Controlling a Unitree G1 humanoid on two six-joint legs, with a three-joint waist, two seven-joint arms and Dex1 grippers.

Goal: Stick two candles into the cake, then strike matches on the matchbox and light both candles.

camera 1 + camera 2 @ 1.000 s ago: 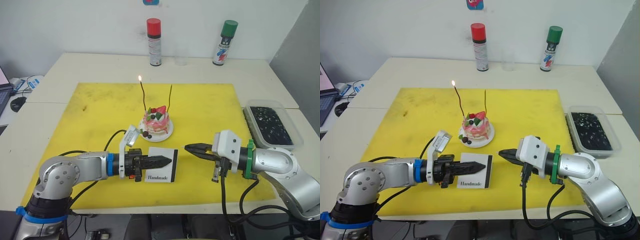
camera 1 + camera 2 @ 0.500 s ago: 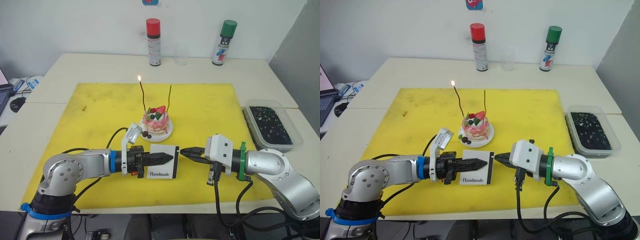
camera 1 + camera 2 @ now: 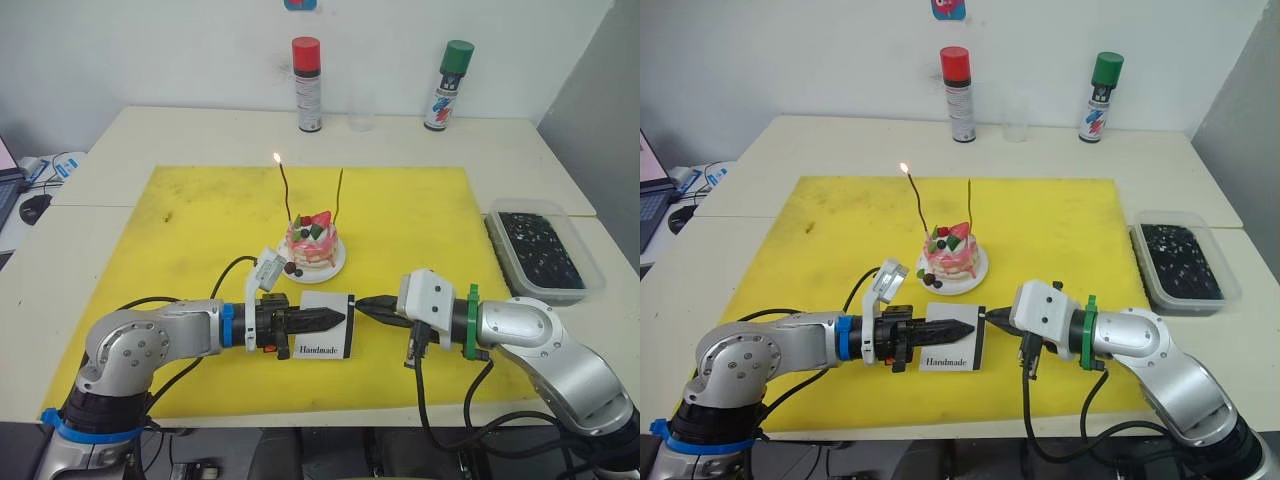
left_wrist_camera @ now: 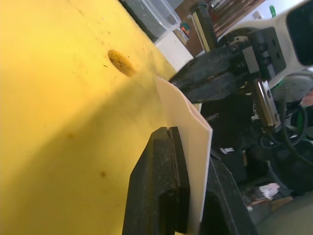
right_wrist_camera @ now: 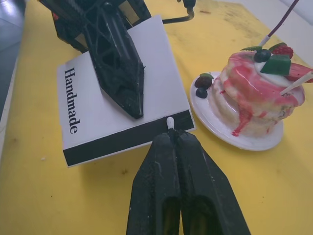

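Yellow mat [image 3: 200, 230] covers your table; your left gripper [image 3: 325, 320] is clamped on the matchbox [image 3: 325, 324], just in front of the cake [image 3: 312, 245]; your right gripper [image 5: 172, 138], fingers pressed together, pinches a match [image 5: 169, 122] against the dark strip; one candle [image 3: 284, 190] is lit.

Two candles [image 3: 286, 190], two spray cans [image 3: 308, 85]

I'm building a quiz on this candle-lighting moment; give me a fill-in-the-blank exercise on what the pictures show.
1. The left gripper is shut on the ____.
2. The match in the right gripper touches the box's ____ strip.
3. Of the two candles in the cake, ____ is burning.

Missing words: matchbox; dark; one
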